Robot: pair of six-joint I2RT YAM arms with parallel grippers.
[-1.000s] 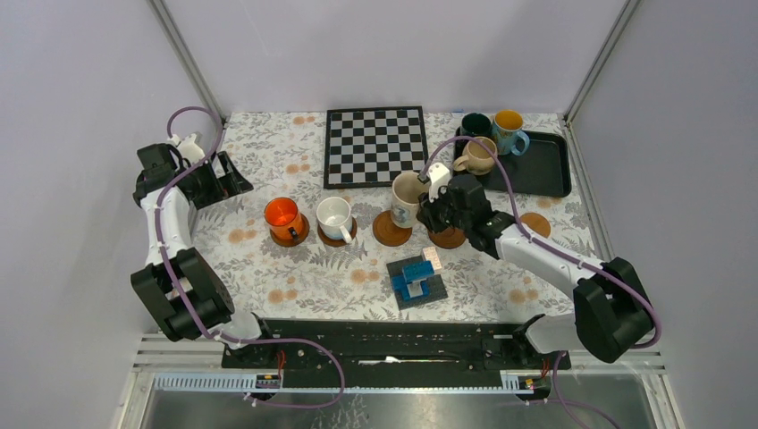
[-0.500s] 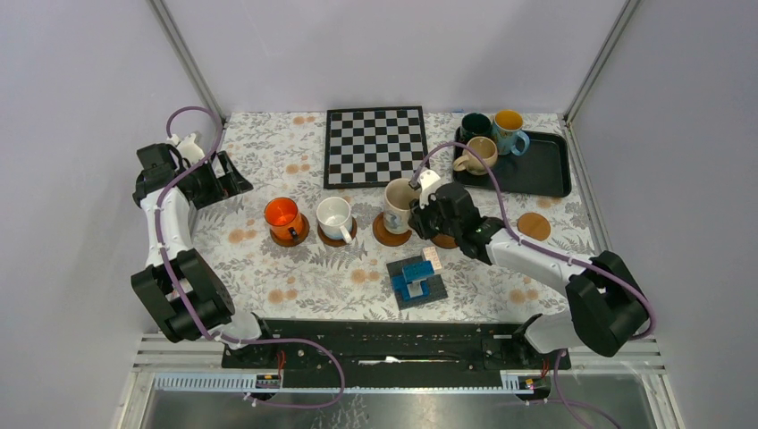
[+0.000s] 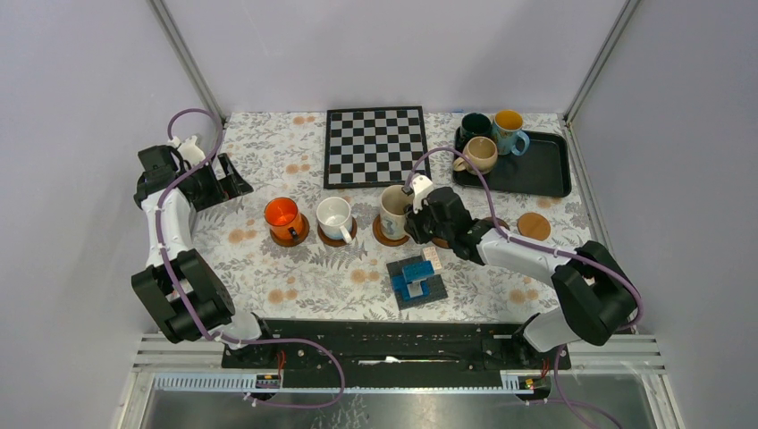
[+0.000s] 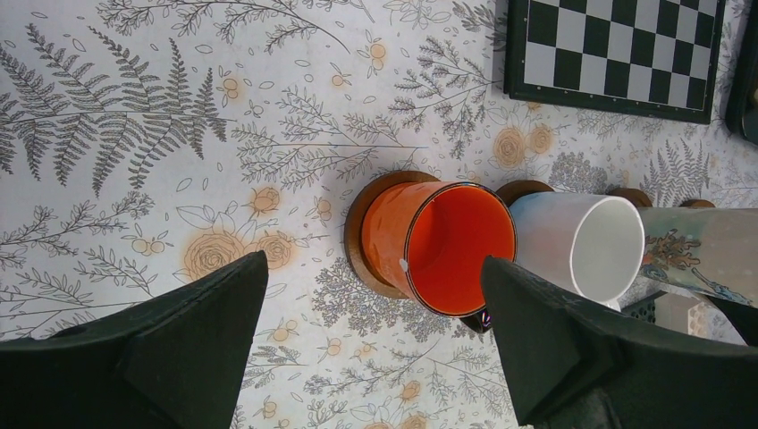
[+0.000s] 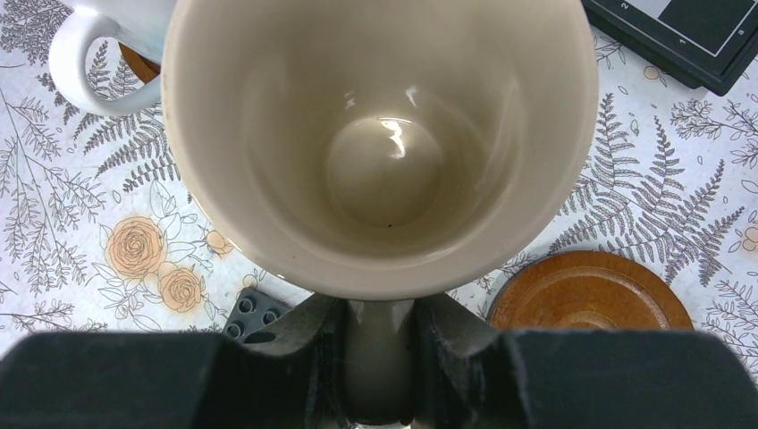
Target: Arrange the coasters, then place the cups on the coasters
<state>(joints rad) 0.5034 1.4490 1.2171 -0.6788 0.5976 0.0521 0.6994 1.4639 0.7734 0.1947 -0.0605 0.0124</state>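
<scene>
My right gripper [image 3: 414, 218] is shut on the handle [image 5: 380, 357] of the patterned cream cup [image 3: 393, 206]. That cup is upright over the third coaster [image 3: 384, 236]; I cannot tell whether it touches. Its cream inside [image 5: 380, 143] fills the right wrist view. The orange cup [image 3: 282, 216] and the white cup [image 3: 335, 215] each stand on a coaster. A bare coaster [image 5: 590, 290] lies right beside my right fingers, and another [image 3: 534, 225] lies further right. My left gripper [image 3: 231, 181] is open at the far left, with the orange cup [image 4: 447, 246] in its view.
A black tray [image 3: 545, 170] at the back right holds the dark green [image 3: 475, 125], blue [image 3: 509, 125] and beige [image 3: 480, 154] cups. A chessboard [image 3: 375, 146] lies at the back centre. A blue brick model [image 3: 418, 279] sits just in front of the right gripper.
My right gripper has lowered the patterned cup a little towards the third coaster. The left arm has not moved.
</scene>
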